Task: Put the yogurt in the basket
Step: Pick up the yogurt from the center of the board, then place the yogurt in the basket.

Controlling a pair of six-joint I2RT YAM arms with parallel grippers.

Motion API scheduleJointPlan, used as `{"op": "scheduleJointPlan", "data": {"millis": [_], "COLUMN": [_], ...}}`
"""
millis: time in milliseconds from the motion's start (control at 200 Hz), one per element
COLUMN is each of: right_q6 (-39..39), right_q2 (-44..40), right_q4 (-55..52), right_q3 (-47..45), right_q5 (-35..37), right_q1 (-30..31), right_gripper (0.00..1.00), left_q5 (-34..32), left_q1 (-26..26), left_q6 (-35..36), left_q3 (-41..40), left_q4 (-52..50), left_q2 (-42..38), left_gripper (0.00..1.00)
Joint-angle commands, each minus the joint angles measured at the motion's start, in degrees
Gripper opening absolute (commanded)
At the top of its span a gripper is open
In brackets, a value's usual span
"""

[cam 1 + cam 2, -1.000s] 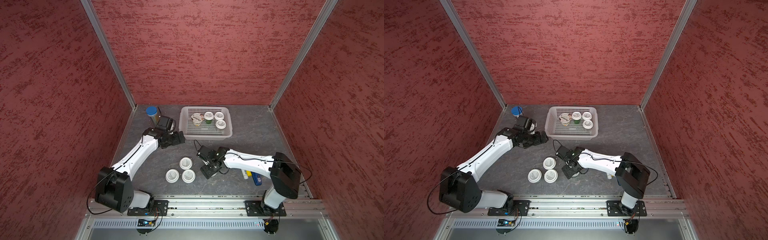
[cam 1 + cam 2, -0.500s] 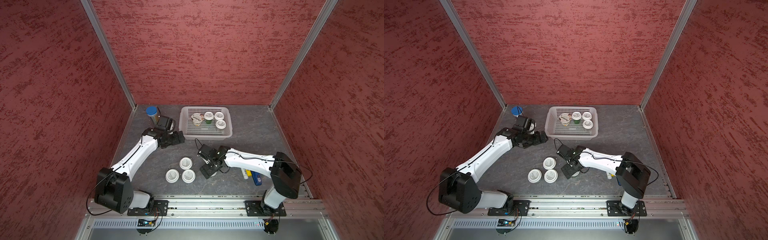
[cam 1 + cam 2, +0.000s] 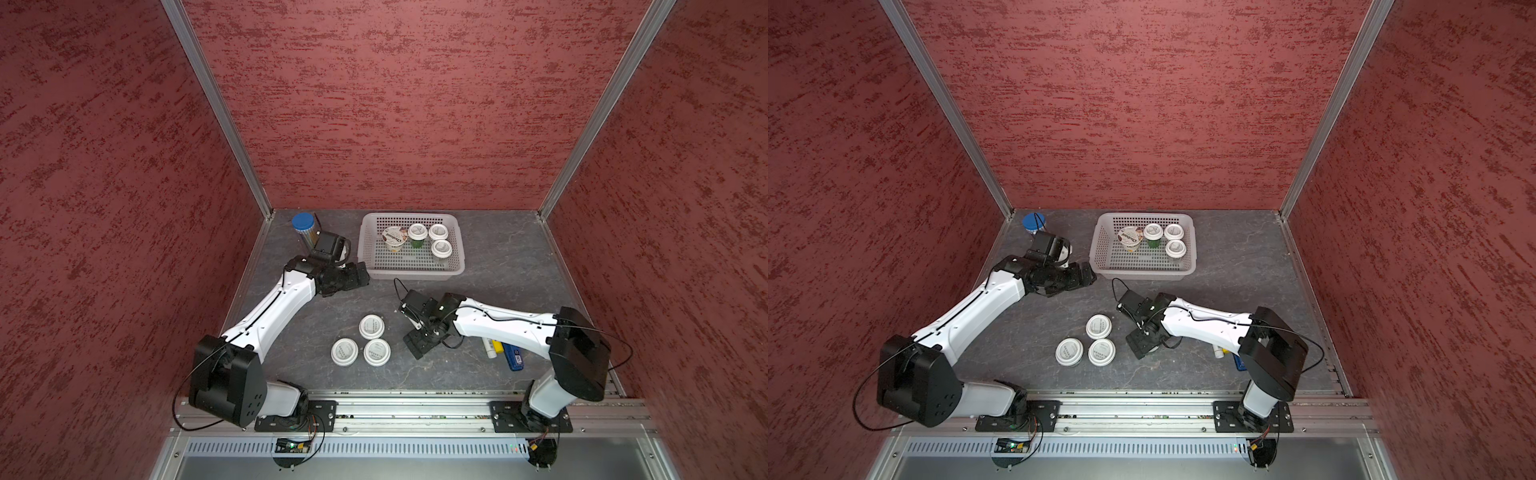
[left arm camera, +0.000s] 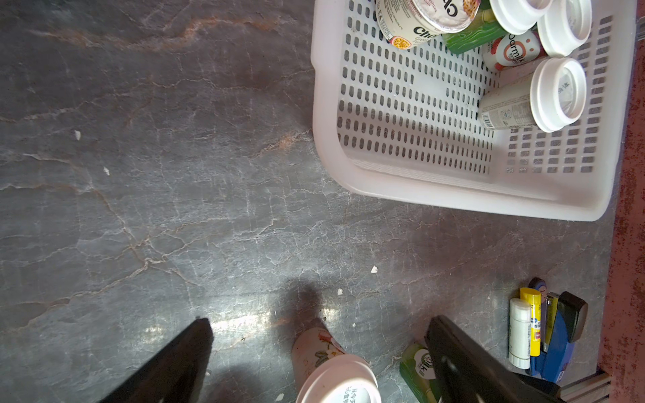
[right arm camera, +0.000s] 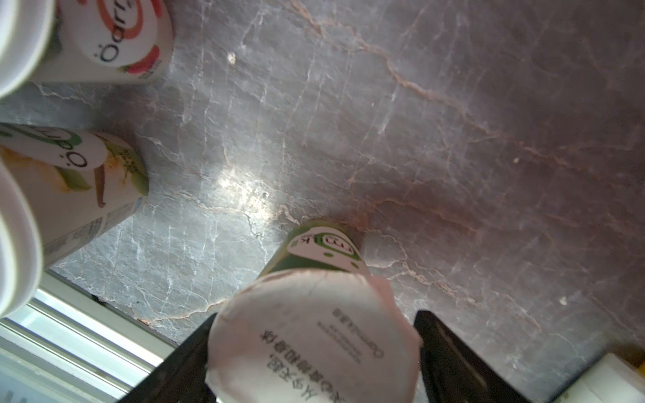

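Presently 4 yogurts sit in the basket [image 3: 409,275], all in its far half: the Chobani cup [image 3: 394,240] standing upright, a green-sided cup [image 3: 417,232] just beside it, & 2 more white-lidded cups [image 3: 438,232] nearer the basket's R wall. The other 4 stand on the table [image 3: 490,266] on the basket's near side, well apart from it. A cluster of 3 [image 3: 372,326] is packed close together, a bit twd the basket's L. The 4th cup [image 5: 314,258], green-sided w/ a white lid, is straight out from the near wall. R pincer [image 3: 417,347] straddles that 4th cup w/ jaws spread, one each side. In the R wrist view bare table shows btwn one finger [image 5: 450,352] & the cup's side, so it's released, not clenched. L pincer [image 3: 358,275] hangs just beside the basket's near L corner, jaws wide, grasping nothing. A blue-capped tube [image 3: 303,222] stands off the basket's far L corner. A blue stapler [image 3: 512,358] & glue sticks [image 3: 488,349] lie well off its near R.
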Motion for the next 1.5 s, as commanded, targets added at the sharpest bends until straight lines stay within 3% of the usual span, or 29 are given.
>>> {"op": "scheduleJointPlan", "data": {"millis": [0,446,736,1032,1493], "right_q6": [0.72,0.55,-1.32,-7.84,-14.64], "right_q2": [-1.52,-2.84,-3.19,2.25,28.18], "right_q4": [-0.11,-1.27,-7.53,-17.27,-20.44], "right_q3": [-0.36,0.52,7.39,27.13,64.76], "right_q5": [0.53,1.56,3.73,5.78,8.42], "right_q1": [0.39,0.42,-0.62,-6.64,-18.48], "right_gripper": [0.85,0.77,0.75,0.74,0.74], "left_q5": [1.03,3.25,4.97,4.29,7.46], "left_q1": [0.17,0.18,1.13,1.46,4.70], "left_q6": [0.43,0.30,1.31,3.53,3.48], "left_q3": [-0.74,1.55,5.04,6.04,4.02], "left_q4": [0.48,-0.39,-2.03,-3.60,-1.14], "left_q2": [-0.57,1.04,1.65,1.25,1.83], "left_gripper": [1.00,1.00,1.00,1.00,1.00]}}
